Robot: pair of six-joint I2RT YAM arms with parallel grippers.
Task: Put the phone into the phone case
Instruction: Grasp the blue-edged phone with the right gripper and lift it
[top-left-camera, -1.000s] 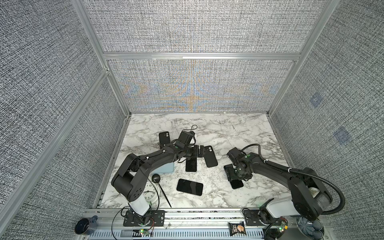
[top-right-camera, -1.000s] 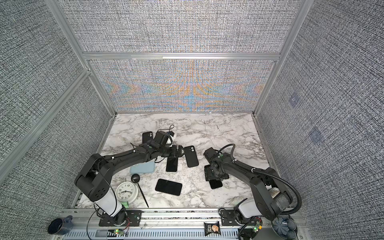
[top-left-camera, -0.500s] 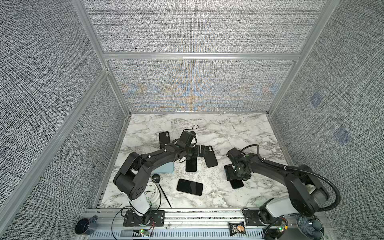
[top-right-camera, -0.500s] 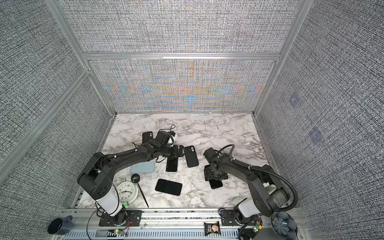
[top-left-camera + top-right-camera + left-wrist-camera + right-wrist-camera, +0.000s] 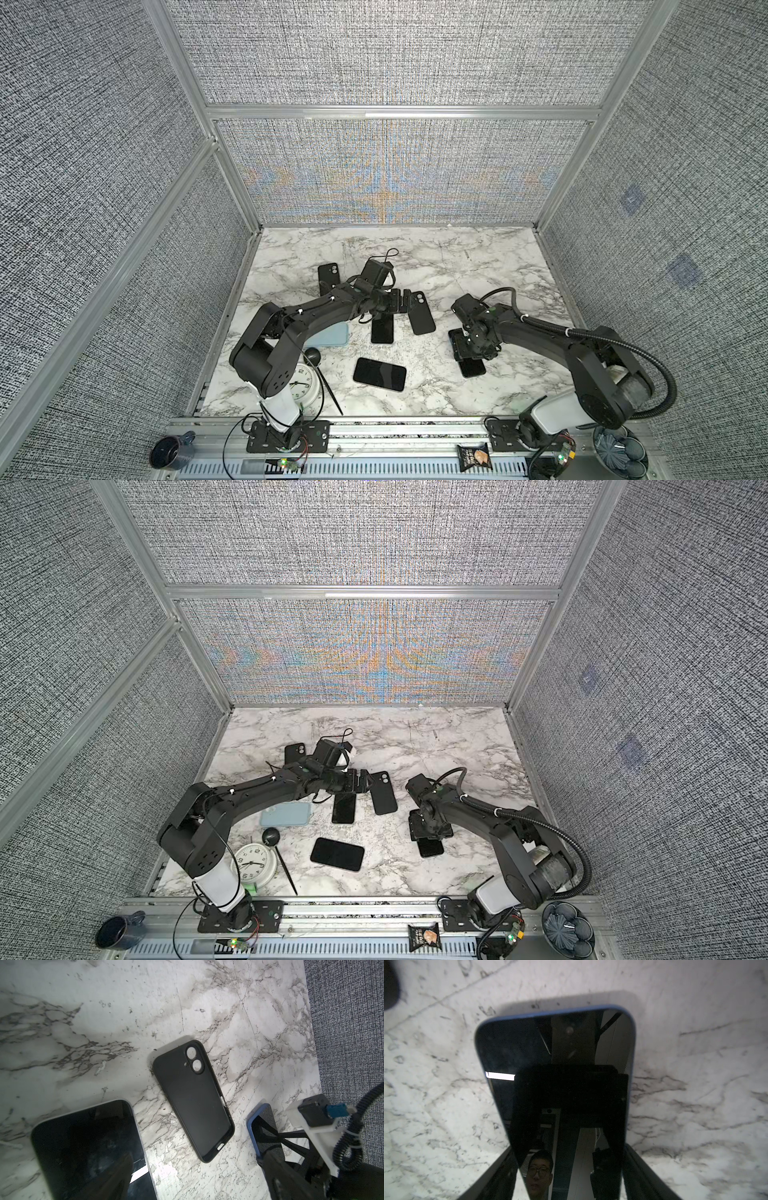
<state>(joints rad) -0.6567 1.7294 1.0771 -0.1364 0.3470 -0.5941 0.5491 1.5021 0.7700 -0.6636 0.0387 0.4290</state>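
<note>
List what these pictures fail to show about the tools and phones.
- Right tool: in both top views its wrist hides the jaws, and whether it grips the blue-edged phone is unclear.
- Left tool: only its blurred fingers show in the left wrist view.
- Pale-edged phone: cut off by that view's edge.

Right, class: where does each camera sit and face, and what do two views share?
Both top views: high in front, looking down on marble table; both arms show.
Left wrist: faces down at black phone case; right arm and its own fingers show.
Right wrist: faces down at blue-edged phone; its fingers flank it.
Shared: both wrist views show that phone.
</note>
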